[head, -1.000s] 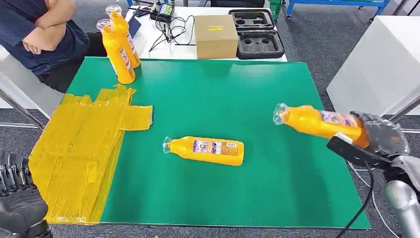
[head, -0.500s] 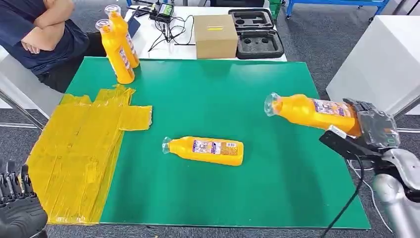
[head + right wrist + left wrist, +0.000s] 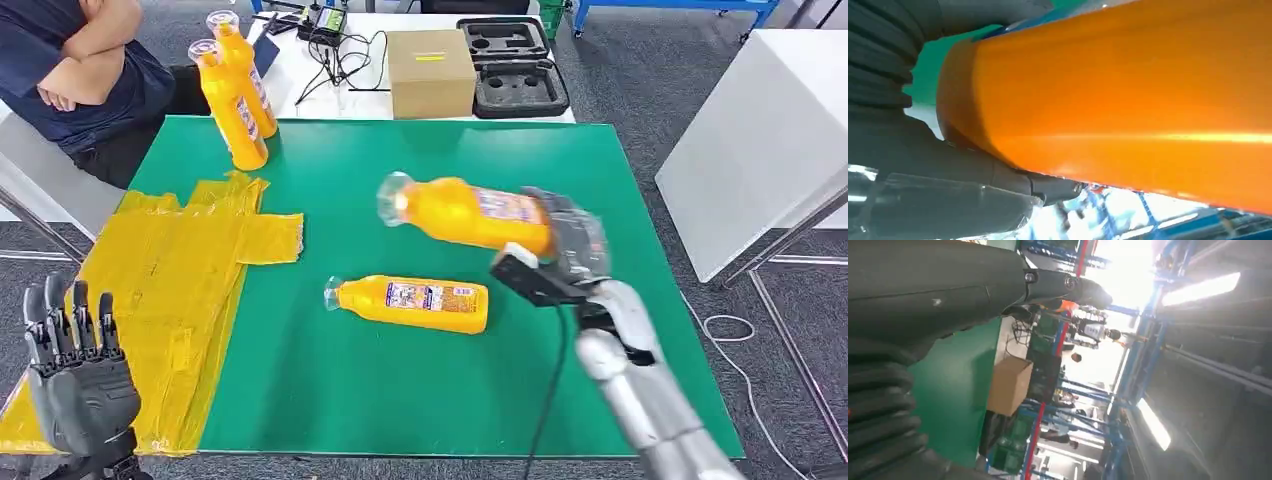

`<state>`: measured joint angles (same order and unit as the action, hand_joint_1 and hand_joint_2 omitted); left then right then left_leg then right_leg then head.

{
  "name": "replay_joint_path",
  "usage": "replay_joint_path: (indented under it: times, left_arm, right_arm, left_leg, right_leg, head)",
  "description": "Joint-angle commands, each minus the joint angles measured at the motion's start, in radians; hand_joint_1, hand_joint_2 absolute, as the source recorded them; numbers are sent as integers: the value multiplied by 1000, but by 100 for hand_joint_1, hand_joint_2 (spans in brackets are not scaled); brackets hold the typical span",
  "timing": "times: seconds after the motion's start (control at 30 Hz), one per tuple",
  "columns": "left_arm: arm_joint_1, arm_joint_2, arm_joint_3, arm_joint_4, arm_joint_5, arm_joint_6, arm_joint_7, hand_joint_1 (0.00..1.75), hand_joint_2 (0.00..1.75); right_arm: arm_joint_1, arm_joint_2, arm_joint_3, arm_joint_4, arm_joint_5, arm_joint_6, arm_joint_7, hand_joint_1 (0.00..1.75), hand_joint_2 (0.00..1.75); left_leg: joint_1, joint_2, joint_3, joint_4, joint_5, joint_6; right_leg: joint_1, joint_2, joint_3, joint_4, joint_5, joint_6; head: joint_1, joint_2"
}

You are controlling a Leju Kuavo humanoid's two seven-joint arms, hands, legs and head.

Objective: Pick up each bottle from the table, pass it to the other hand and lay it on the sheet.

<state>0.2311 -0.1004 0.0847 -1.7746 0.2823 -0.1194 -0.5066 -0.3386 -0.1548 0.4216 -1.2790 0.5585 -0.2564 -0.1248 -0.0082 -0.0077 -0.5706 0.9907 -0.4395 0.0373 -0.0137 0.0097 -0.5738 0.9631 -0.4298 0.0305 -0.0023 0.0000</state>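
Note:
My right hand (image 3: 568, 245) grips an orange bottle (image 3: 465, 212) by its base and holds it level above the middle of the green table (image 3: 420, 390), cap pointing left. Close up in the right wrist view, the same bottle (image 3: 1128, 100) lies against the dark fingers (image 3: 998, 172). A second orange bottle (image 3: 410, 302) lies on its side on the mat just below it. Two more orange bottles (image 3: 232, 88) stand upright at the far left corner. The yellow sheet (image 3: 160, 290) covers the table's left side. My left hand (image 3: 75, 385) is raised at the near left with fingers spread and nothing in it.
A person (image 3: 75, 70) with folded arms sits beyond the far left corner. Behind the green table a white table carries a cardboard box (image 3: 430, 72), a black foam case (image 3: 512, 65) and cables. A white cabinet (image 3: 760, 140) stands to the right.
My right hand has carried the bottle leftward from the table's right edge to above the middle. My left hand has shifted at the near left, its fingers now upright.

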Motion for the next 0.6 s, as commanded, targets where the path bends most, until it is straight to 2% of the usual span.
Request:
replay_joint_path:
  times: [0.03, 0.17, 0.4, 0.6]
  left_arm:
    - [-36, 45, -61, 48, 27, -24, 24, 0, 175]
    - [-17, 32, -54, -1, 17, -18, 31, 0, 175]
    - [-45, 26, -65, 11, 25, -23, 57, 0, 175]
    - [-130, 28, -115, 50, 50, -14, 77, 0, 175]
  right_arm:
    - [-157, 202, 195, 154, 2, -45, 54, 175, 175]
    - [-127, 230, 219, 127, 20, -55, 77, 175, 175]
    - [-228, 352, 260, 126, -1, -37, 96, 175, 175]
    - [-184, 382, 376, 78, -24, -94, 100, 175, 175]
  left_leg:
    - [1, 5, 4, 0, -1, -4]
    - [1, 3, 4, -1, -2, -3]
    - [1, 4, 0, 2, -2, -4]
    - [1, -2, 0, 0, 0, -4]
  right_leg:
    - [1, 4, 2, 1, 0, -2]
    - [1, 2, 3, 0, -1, -1]
    - [0, 4, -1, 3, -1, -2]
    - [1, -3, 0, 0, -1, -2]
  head:
    - [0, 0]
    - [0, 0]
    - [0, 0]
    - [0, 0]
